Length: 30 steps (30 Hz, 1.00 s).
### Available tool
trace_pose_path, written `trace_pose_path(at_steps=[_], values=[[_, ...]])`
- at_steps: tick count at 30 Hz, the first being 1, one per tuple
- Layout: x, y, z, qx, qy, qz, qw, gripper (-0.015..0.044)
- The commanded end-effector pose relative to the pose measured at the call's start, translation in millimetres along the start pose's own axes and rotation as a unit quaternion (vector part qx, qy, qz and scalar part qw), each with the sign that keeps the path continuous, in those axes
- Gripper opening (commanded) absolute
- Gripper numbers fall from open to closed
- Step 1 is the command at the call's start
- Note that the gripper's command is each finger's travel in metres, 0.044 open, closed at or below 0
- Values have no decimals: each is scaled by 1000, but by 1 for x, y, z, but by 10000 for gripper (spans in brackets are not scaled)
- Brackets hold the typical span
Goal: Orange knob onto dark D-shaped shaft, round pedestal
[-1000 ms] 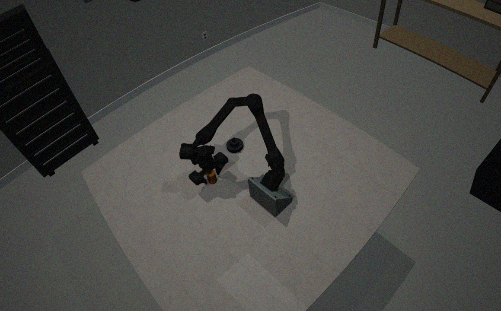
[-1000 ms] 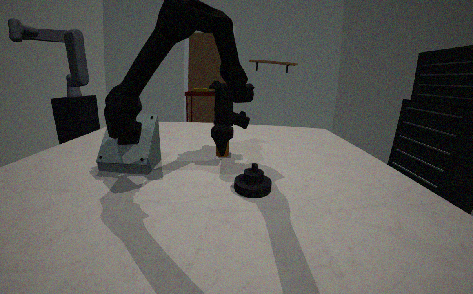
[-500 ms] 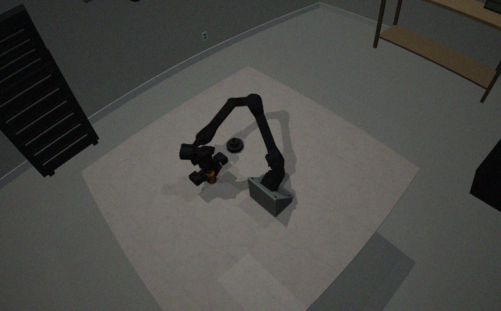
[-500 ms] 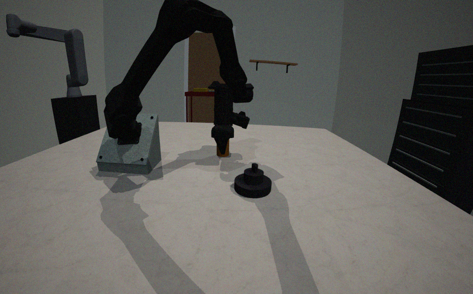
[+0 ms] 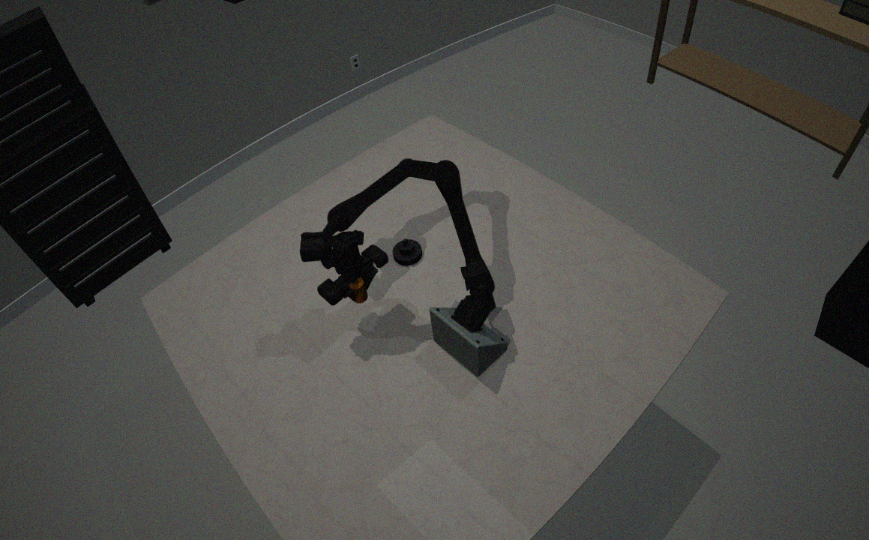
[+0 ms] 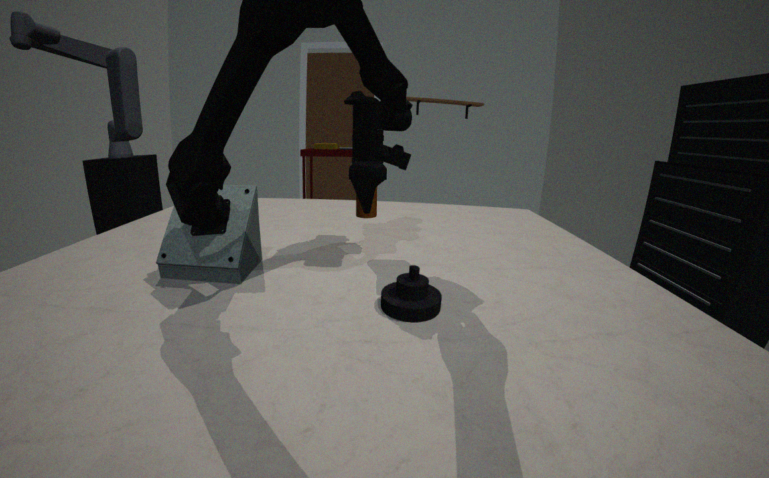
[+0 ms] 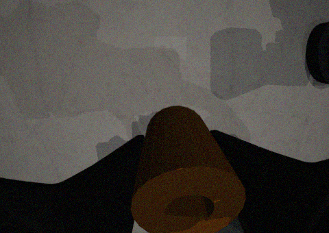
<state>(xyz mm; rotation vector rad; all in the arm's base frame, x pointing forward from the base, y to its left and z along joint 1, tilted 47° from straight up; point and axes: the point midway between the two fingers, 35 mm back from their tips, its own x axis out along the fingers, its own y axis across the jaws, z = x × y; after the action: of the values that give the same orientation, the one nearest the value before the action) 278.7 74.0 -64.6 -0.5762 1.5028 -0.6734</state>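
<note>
Hand point(image 6: 367, 204) clamped on the orange knob point(image 6: 367, 209), hoisted clear of the tabletop point(image 6: 553, 356) mid-surface, hole facing down, ready to swing over the pedestal point(image 6: 411, 301) and shaft point(image 6: 413, 273).

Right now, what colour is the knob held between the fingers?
Orange; the knob shows best in the wrist view, dark fingers on either side.
</note>
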Motion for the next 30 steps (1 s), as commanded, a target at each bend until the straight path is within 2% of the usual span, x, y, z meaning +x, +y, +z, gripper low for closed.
trace_pose_path(at_steps=[1,8,30], values=[[-29,-1,0,8,1,4,1000,0],[-65,-5,-8,11,9,-1,1000,0],[-56,-49,23,7,8,12,1000,0]])
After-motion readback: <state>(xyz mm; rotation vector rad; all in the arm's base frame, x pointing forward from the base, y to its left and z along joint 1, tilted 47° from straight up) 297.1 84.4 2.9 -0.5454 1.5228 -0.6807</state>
